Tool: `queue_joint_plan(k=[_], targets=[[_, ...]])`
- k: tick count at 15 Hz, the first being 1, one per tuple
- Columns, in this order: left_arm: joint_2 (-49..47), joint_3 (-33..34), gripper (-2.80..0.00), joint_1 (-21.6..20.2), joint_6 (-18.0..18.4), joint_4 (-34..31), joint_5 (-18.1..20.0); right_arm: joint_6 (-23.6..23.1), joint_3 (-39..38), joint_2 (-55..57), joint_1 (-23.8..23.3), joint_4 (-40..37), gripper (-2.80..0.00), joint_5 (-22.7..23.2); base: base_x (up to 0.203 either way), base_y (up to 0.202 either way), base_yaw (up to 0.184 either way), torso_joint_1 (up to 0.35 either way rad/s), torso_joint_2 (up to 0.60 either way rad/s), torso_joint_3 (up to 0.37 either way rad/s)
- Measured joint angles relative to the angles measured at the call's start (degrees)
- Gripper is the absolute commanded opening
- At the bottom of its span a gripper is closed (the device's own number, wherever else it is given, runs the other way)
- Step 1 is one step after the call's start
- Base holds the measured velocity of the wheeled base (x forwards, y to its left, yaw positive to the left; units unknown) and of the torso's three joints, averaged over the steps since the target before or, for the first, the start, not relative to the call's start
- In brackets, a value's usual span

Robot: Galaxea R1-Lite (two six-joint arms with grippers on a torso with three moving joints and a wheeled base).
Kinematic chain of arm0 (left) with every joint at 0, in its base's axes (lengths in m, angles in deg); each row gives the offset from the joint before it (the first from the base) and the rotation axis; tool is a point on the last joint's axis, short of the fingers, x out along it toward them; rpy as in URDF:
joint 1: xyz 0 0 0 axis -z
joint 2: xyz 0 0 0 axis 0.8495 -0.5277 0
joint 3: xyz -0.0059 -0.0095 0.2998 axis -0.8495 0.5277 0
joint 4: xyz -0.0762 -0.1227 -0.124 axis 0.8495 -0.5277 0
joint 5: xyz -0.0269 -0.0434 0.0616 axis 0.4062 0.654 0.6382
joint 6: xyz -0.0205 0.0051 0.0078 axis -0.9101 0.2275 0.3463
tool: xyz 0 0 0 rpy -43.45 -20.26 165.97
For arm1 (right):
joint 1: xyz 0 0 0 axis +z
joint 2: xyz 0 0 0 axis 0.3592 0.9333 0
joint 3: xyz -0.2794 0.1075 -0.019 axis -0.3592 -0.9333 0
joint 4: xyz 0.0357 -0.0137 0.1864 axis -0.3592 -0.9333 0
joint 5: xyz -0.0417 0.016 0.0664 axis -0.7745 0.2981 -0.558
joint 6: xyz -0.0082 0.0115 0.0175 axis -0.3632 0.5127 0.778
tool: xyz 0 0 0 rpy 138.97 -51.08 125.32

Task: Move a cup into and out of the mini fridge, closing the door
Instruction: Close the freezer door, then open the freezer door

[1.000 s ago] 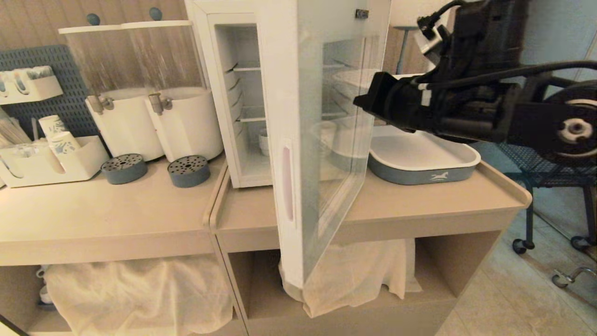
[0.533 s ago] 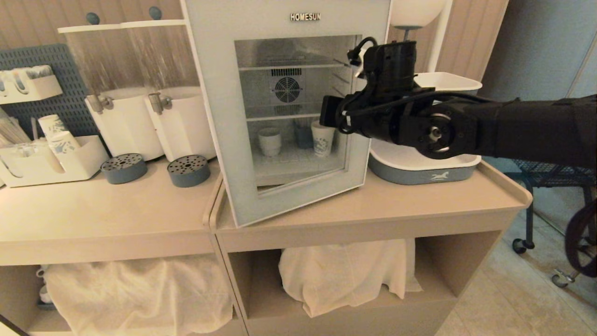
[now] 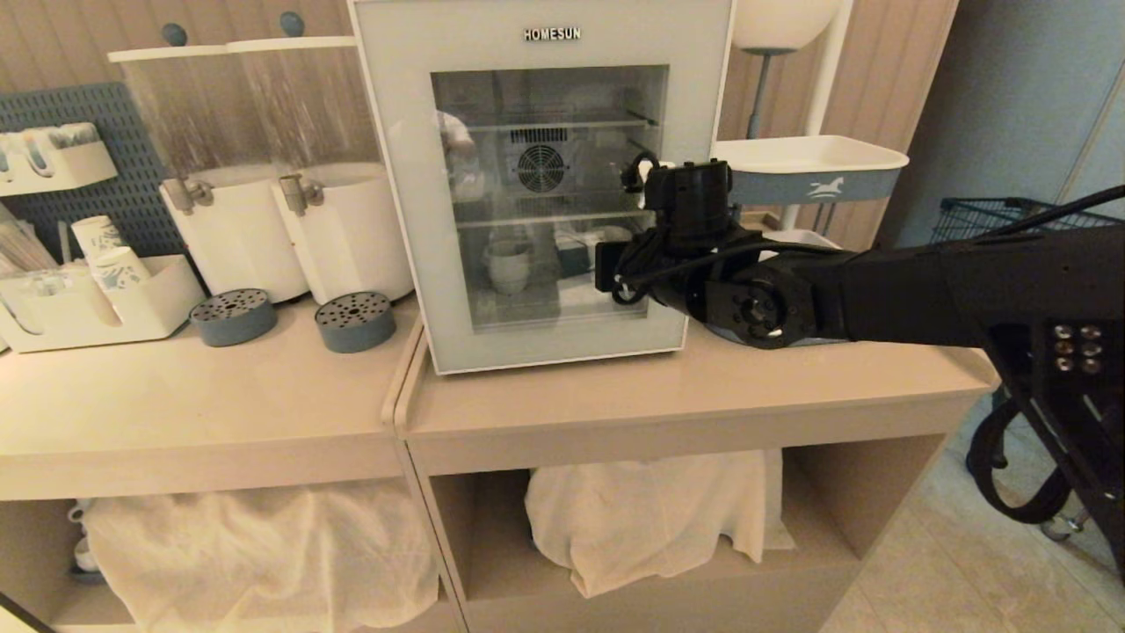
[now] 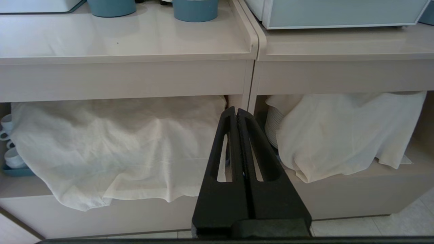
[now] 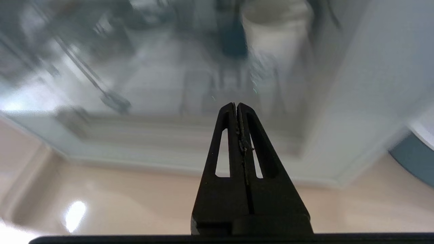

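Left of the fridge we pass two white cylindrical drink dispensers (image 3: pixel 299 220) and two round blue-grey drip trays (image 3: pixel 355 322) on the beige counter (image 3: pixel 220 404). Our left gripper (image 4: pixel 236 113) hangs parked below counter level, facing the cloth-draped lower shelves, fingers pressed together and empty.

Centre: the white boxy mini fridge (image 3: pixel 378 105) with its pale glass-windowed door (image 3: pixel 545 343) lying flat against the cabinet, apparently shut. Through the glass we see the small plain white ceramic cup (image 3: pixel 509 264) standing on the lower shelf, left of centre.

Right: our right gripper (image 5: pixel 237 105), fingers pinched together with nothing between them, sits at the glass near the door's right edge; whether the tips touch it we cannot tell.

Judgement: closing step, nearly complete. To finish well, we press squarely on the frame, not the glass pane, gently enough that the fridge does not slide back, then confirm no gap along the latch side before drawing off.
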Motion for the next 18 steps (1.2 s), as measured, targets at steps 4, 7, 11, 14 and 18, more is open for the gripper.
queue_joint_plan(k=[4,7,11,14,18], targets=[[0.0,0.0,-2.8,0.0,0.0,-0.02,-0.02,-0.99,-14.48,-13.07,-0.67,2.26,-2.8,-6.24,0.0,0.0,0.0,0.0,0.0,0.0],[0.0,0.0,-2.8,0.0,0.0,0.0,-0.03,-1.38,-27.0,-28.46,-1.13,2.48,-2.8,-16.45,0.0,0.0,0.0,0.0,0.0,0.0],[0.0,0.0,-2.8,0.0,0.0,0.0,-0.05,-5.03,-42.52,-52.09,-8.39,0.95,-2.8,-27.73,0.0,0.0,0.0,0.0,0.0,0.0],[0.0,0.0,-2.8,0.0,-0.07,0.01,-0.07,-6.76,-54.18,-69.36,-23.26,0.28,-2.8,-30.93,0.0,0.0,0.0,0.0,0.0,0.0],[0.0,0.0,-2.8,0.0,-0.17,0.0,-0.05,-6.8,-71.05,-90.12,-33.13,1.47,-2.8,-29.2,0.0,0.0,0.0,0.0,0.0,0.0]])
